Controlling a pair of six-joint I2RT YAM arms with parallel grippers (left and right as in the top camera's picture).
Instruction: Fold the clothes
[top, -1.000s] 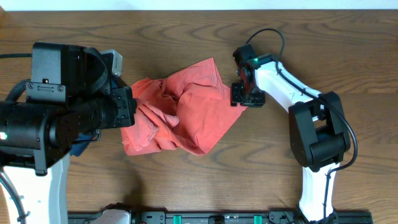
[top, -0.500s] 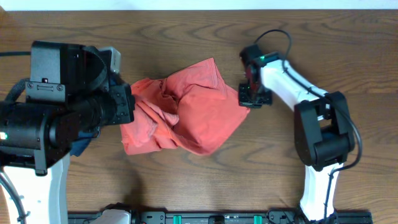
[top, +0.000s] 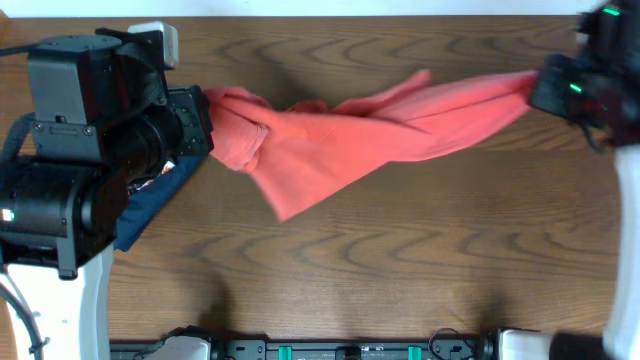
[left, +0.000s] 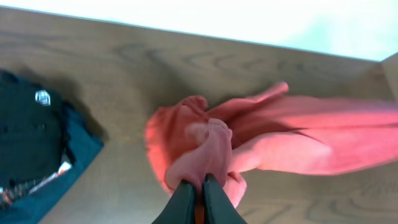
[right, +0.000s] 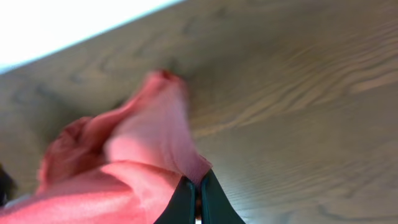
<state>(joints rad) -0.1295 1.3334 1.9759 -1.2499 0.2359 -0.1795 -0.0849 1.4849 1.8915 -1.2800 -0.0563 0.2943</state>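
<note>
Since half a second ago the right pincer (top: 548, 92) has swung out to the far right of the desk (top: 400, 270). The T-shirt (top: 360, 140), bunched before, now stretches as a coral-red band over the upper desk between it and the left pincer (top: 205, 125). The left wrist view shows the left pincer (left: 196, 194) clamped tight on a wad of shirt, with a black folded garment (left: 25, 134) and a navy folded garment (left: 78, 158) to its left. The right wrist view shows the right pincer (right: 194, 199) pinching a shirt edge, its fingers nearly together.
</note>
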